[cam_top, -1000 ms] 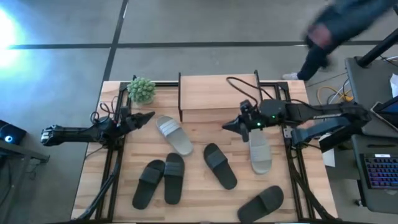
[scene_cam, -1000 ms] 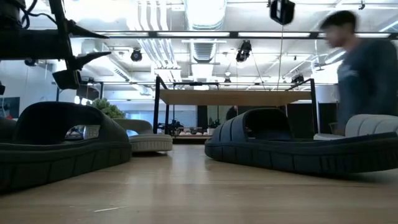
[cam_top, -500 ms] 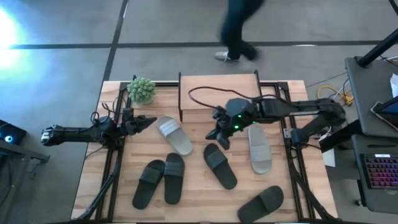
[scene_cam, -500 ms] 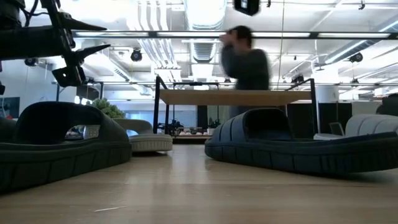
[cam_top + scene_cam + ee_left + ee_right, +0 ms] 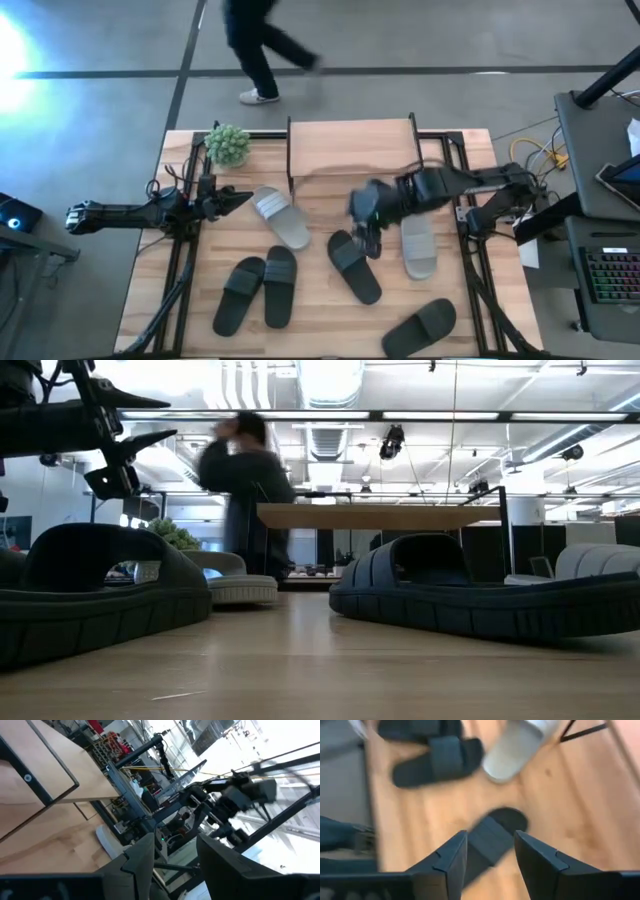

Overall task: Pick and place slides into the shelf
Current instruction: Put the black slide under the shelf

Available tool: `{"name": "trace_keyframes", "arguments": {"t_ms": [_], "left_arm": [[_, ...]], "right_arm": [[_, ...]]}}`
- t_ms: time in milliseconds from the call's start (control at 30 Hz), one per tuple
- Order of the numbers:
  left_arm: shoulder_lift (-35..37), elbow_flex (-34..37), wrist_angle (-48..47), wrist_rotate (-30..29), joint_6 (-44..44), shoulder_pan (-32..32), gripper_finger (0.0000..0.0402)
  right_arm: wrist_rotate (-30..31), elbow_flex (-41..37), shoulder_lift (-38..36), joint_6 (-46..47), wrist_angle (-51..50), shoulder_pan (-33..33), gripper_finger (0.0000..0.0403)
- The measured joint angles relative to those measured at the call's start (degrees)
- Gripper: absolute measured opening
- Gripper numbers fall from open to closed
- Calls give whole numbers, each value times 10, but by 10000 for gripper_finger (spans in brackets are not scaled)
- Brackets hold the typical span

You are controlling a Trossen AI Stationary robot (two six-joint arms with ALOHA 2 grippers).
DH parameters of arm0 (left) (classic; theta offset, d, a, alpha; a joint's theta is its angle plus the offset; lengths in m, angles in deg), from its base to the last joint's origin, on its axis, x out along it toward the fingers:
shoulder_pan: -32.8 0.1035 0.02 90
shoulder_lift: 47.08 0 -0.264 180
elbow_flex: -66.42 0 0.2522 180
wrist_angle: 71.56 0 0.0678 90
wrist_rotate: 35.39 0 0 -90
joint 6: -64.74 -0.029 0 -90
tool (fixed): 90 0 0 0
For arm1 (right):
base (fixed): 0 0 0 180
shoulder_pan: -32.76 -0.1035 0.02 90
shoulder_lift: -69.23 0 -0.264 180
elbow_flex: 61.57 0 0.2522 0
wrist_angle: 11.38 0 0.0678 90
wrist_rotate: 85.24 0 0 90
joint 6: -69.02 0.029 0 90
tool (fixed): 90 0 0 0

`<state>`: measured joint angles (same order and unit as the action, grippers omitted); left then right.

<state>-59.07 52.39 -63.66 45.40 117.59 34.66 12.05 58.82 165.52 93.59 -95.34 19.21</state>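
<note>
While the right end effector [image 5: 366, 238] hovers with fingers partly open, empty, a black slide [image 5: 354, 266] lies on the table directly below it, short of the shelf [image 5: 350, 147]. A descent off-centre risks the fingers missing the strap or nudging the grey slide [image 5: 417, 245] just beside it.

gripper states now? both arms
Left gripper: open, empty, at the table's left edge.
Right gripper: open, empty, above the middle black slide.

Six slides [image 5: 354, 266] scattered before shelf [image 5: 350, 147]
</note>
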Motion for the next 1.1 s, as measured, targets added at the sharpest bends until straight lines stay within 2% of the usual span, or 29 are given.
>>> {"name": "trace_keyframes", "arguments": {"t_ms": [133,400,467,633,700,833,1000,1100], "left_arm": [[0,0,-1,2,-27,0,134],[0,0,-1,24,-72,0,134],[-3,0,-1,26,-73,0,134],[-11,0,-3,41,-73,0,134],[-14,0,-3,44,-73,0,134],[-22,0,-3,45,-73,0,134],[-26,0,-4,46,-71,0,134],[-26,0,-3,47,-71,0,134]], "right_arm": [[122,-12,15,-32,-36,-56,160],[181,-83,21,-20,-57,-128,155],[179,-110,21,-14,-44,-135,155],[107,-190,39,-19,51,-144,155],[105,-207,56,-22,84,-145,155],[122,-221,88,-42,116,-145,155],[180,-225,128,-55,140,-146,155],[187,-218,155,-55,144,-146,155]]}}
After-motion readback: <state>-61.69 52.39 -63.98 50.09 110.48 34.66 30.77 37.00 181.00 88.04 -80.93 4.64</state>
